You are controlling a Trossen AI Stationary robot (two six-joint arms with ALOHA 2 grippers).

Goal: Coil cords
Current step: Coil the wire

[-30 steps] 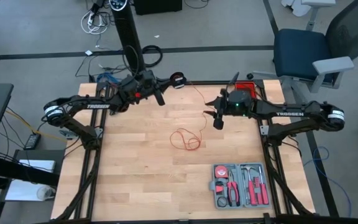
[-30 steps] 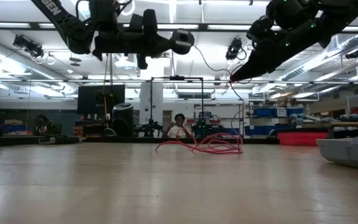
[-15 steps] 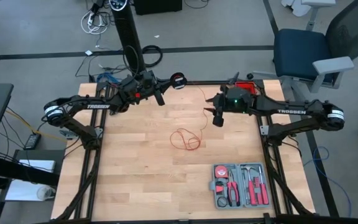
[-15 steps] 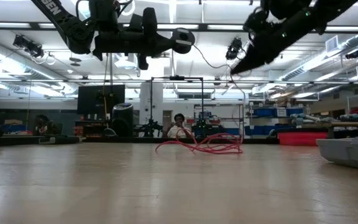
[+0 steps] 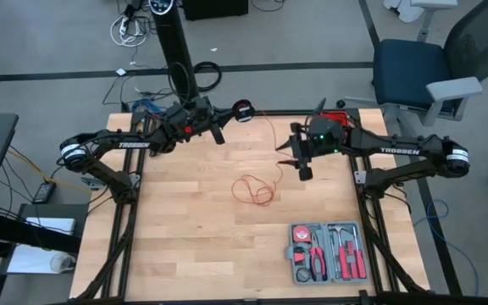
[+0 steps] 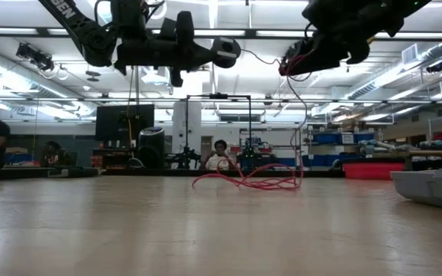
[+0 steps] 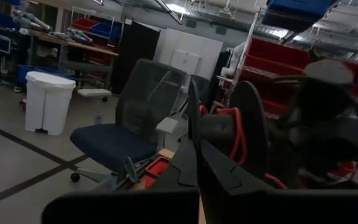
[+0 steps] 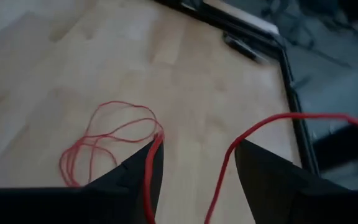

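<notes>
Coiling is partway, more left than done

Left gripper (image 5: 242, 110) is up at the far table edge, fingers clenched on a small black spool (image 7: 248, 134); left wrist view shows a few red turns already wound on its hub

Red cord (image 5: 253, 190) mostly lies loose on the wooden table (image 5: 185, 229), a small messy tangle of loops near the middle. From there a strand rises to the right gripper (image 5: 296, 152), which hangs above the table right of centre, and a further thin run goes on toward the spool

Right gripper fingers (image 8: 135, 171) are spread wide, not pinching; in the right wrist view the cord passes between them, so it looks like it's acting as a guide, though contact isn't clear

Judgement: a few wraps on, the whole pile on the table to be taken up. Grey tool case (image 5: 327, 252) at the near right is well apart from the cord
</notes>
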